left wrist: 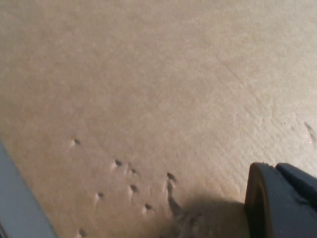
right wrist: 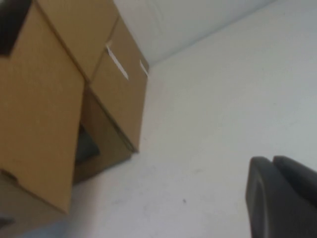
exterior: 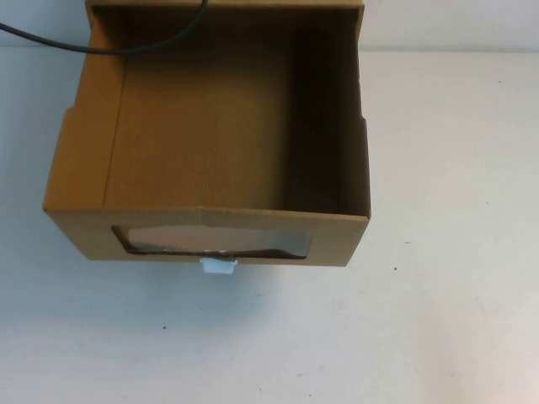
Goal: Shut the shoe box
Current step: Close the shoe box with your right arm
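The shoe box (exterior: pixel 80 225) is brown cardboard and sits at the table's far middle. Its drawer is pulled out toward me and its inside is empty. The front has a wide clear window (exterior: pixel 215 241) with a small white pull tab (exterior: pixel 218 267) below it. Neither gripper shows in the high view. In the left wrist view, my left gripper (left wrist: pixel 285 206) hangs very close over a plain cardboard surface (left wrist: pixel 148 99) with small dents. In the right wrist view, my right gripper (right wrist: pixel 282 201) is above the white table, off to the side of the brown cardboard (right wrist: pixel 116 94).
A black cable (exterior: pixel 101 46) runs across the box's far left corner. The white table (exterior: pixel 438 320) spreads in front of and beside the box. A grey strip (left wrist: pixel 20 208) borders the cardboard in the left wrist view.
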### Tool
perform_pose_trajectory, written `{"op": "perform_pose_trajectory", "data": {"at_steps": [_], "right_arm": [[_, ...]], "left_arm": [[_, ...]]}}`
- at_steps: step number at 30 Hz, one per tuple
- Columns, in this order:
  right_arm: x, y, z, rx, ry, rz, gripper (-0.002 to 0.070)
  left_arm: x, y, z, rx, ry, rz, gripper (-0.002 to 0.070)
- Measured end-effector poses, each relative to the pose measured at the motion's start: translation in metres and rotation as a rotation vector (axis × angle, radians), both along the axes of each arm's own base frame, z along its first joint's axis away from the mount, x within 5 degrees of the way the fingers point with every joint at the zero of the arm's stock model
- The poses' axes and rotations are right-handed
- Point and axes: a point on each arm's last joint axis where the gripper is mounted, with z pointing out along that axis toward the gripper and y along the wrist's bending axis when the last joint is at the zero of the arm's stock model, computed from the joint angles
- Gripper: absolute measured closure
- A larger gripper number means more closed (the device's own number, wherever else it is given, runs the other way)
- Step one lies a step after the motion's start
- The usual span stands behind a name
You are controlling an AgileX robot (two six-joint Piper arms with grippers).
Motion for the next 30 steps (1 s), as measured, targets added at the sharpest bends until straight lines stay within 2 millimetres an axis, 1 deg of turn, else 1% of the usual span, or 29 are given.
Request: {"op": "perform_pose_trajectory", "data": {"at_steps": [6,9,11,13,14,17,20,22,27,30], "right_arm": [[0.001,-0.004,0.010,0.267,-0.074,-0.058,0.0689],[0.000,0.001,0.011,0.314,-0.034,-0.012,0.0689],[-0.003,0.008,0.019,0.308,0.011,0.070,0.0689],[-0.005,0.016,0.035,0.280,0.076,0.154,0.0689],[-0.005,0.019,0.045,0.252,0.103,0.187,0.0689],[0.000,0.028,0.068,0.131,0.268,0.297,0.0689],[0.012,0.033,0.088,-0.012,0.443,0.403,0.0689],[0.025,0.035,0.103,-0.093,0.506,0.464,0.0688],[0.061,0.040,0.135,-0.201,0.570,0.573,0.0687],[0.083,0.051,0.147,-0.231,0.582,0.651,0.0687]], "left_arm": [[0.000,0.000,0.001,0.000,-0.002,0.000,0.0680],[0.000,0.000,0.000,0.000,0.000,-0.001,0.0680],[0.000,0.000,0.000,0.000,0.000,-0.001,0.0680],[0.000,0.000,0.000,0.000,0.001,-0.002,0.0680],[0.000,0.000,0.000,0.000,0.001,-0.002,0.0680],[0.000,0.000,0.000,0.000,0.001,-0.002,0.0680],[0.000,0.000,0.000,0.000,0.001,-0.002,0.0680],[0.000,0.000,0.000,0.000,0.001,-0.002,0.0680],[0.000,0.000,0.000,0.000,0.001,-0.002,0.0680],[0.000,0.000,0.000,0.000,0.001,-0.002,0.0680]]}}
